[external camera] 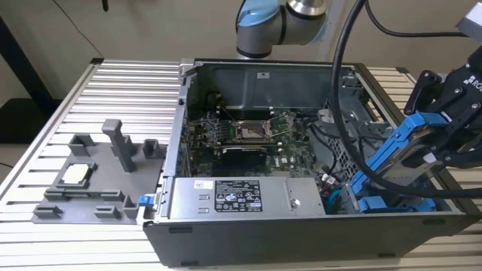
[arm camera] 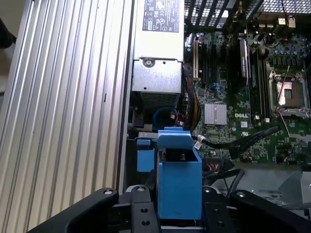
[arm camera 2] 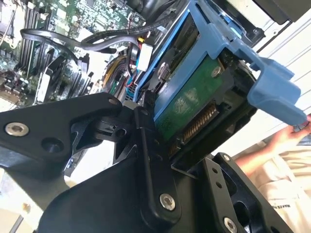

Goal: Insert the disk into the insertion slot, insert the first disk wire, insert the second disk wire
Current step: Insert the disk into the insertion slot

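Note:
The disk point(external camera: 398, 151), in its bright blue carrier frame, hangs tilted over the open PC case point(external camera: 226, 237) near the exterior view's right. My gripper point(external camera: 438, 148) is shut on its upper end. The disk's lower end points down into the case's front right corner, close to another blue-framed drive unit point(external camera: 395, 204). The second wrist view shows the disk's green circuit board point(arm camera 2: 190, 103) and edge connector between black fingers point(arm camera 2: 146, 141). The blue carrier point(arm camera: 179, 179) stands over the case edge in the first wrist view. The insertion slot is hidden behind the disk and cables. Loose black wires point(arm camera: 250, 137) lie across the motherboard.
A grey power supply point(external camera: 233, 199) lies along the case front, with the motherboard point(external camera: 249, 135) behind it. A grey fixture tray point(external camera: 90, 180) sits on the ribbed table at the exterior view's left. The arm's thick black cable point(external camera: 342, 101) crosses the case. A person's hand point(arm camera 2: 291, 141) is beyond the disk.

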{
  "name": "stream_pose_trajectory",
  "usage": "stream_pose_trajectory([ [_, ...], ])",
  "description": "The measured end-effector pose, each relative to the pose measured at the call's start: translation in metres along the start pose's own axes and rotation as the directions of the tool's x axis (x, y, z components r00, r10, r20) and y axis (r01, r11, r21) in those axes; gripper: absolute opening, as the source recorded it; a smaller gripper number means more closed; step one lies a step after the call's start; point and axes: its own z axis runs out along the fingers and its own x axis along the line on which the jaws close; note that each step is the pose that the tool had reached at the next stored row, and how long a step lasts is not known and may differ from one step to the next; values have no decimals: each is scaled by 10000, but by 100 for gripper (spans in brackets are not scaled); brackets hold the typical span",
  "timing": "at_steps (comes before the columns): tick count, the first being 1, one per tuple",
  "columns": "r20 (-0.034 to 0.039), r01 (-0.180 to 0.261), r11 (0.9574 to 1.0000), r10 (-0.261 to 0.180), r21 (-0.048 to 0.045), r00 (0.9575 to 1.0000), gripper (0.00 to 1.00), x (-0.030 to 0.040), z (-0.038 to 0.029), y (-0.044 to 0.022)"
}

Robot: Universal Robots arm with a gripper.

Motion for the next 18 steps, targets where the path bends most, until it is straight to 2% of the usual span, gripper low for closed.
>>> stream_pose_trajectory([
  [2, -6, -3, 10000, 3, 24, 10000, 33, 0, -6, 3],
  [6, -21, -4, 9996, 5, 299, 10000, 33, 0, -6, 10],
  [8, -18, -1, 9992, 1, 394, 10000, 33, 0, -3, 11],
  [10, -10, 2, 9991, -2, 421, 10000, 33, -1, -15, 20],
  [13, 0, 4, 9991, -4, 436, 10000, 33, -3, -79, 50],
  [14, -2, 4, 9988, -4, 483, 10000, 33, -3, -86, 59],
  [15, -3, 5, 9983, -5, 577, 10000, 33, -4, -83, 71],
  [17, -17, 4, 9965, -3, 835, 10000, 33, -5, -77, 102],
  [18, -19, 6, 9959, -4, 900, 10000, 33, -5, -73, 116],
])
